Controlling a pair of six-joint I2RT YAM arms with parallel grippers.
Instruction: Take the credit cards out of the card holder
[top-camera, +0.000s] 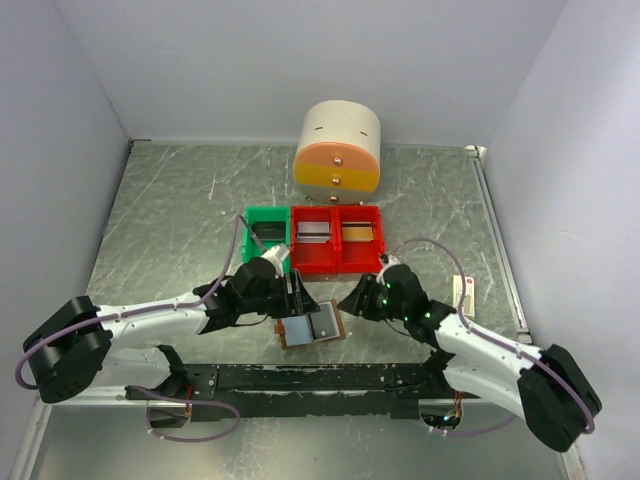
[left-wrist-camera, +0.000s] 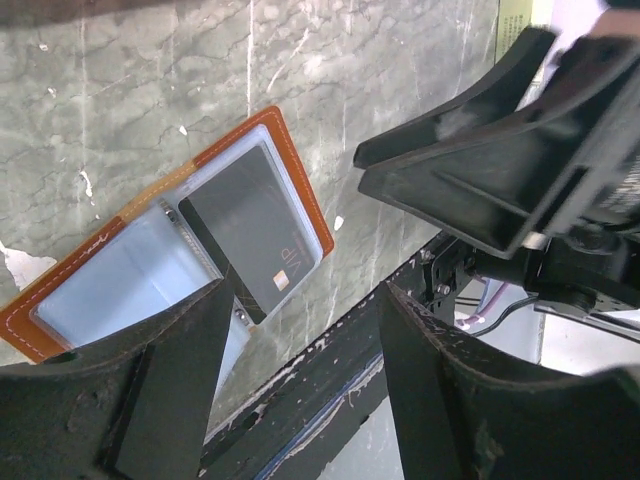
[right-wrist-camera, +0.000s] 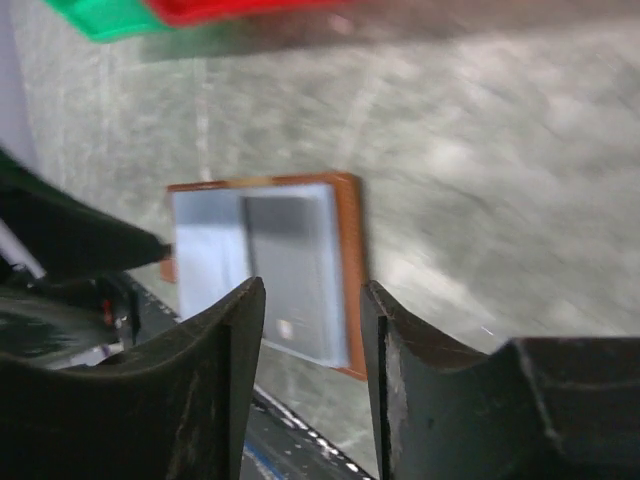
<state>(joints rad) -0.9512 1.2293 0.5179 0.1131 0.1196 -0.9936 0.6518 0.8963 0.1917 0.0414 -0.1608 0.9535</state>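
L end effector (top-camera: 297, 293) maybe touches card holder (top-camera: 311, 326); R end effector (top-camera: 352, 298), bins (top-camera: 337, 265) near.

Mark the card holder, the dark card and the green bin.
card holder (left-wrist-camera: 110, 275), left wrist view, bare pale inner panel.
dark card (left-wrist-camera: 250, 235), left wrist view, middle of its face.
green bin (top-camera: 268, 211), top view, its back rim.

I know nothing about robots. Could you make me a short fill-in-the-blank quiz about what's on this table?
The brown card holder lies ___ on the table. A dark card sits in ___ of its two halves. Beside the two red bins stands a ___ bin. The left gripper and right gripper each hold ___.
Missing words: open; one; green; nothing.
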